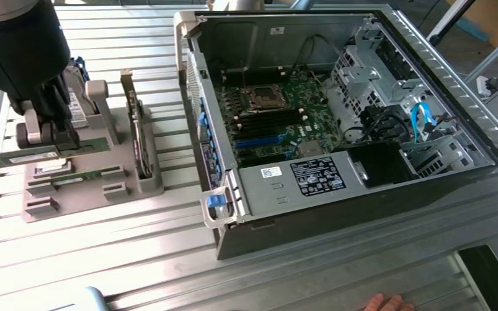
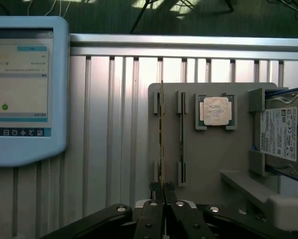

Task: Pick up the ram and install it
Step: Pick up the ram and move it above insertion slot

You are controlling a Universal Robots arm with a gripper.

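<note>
- While the tool (image 2: 162, 188) is pinched shut on the ram (image 2: 161, 134), gripping the thin green stick by its edge, the work stands in the pick-up step.
- From the exterior view, the ram (image 1: 11, 157) sits between the tool's (image 1: 52, 148) fingers over the grey parts holder (image 1: 50, 201). It juts past the holder's edge on the exterior view's left and looks raised clear of its slot, though I cannot be sure.
- Installation is not begun: the open computer case (image 1: 439, 71) lies well apart on the desk (image 1: 145, 246), towards the exterior view's right, with its memory slots (image 1: 275, 120) bare.
- Reaching those slots calls, I judge, for a firm, unslipping pinch, the stick's long edge lined up with one slot, and a straight press down.
</note>
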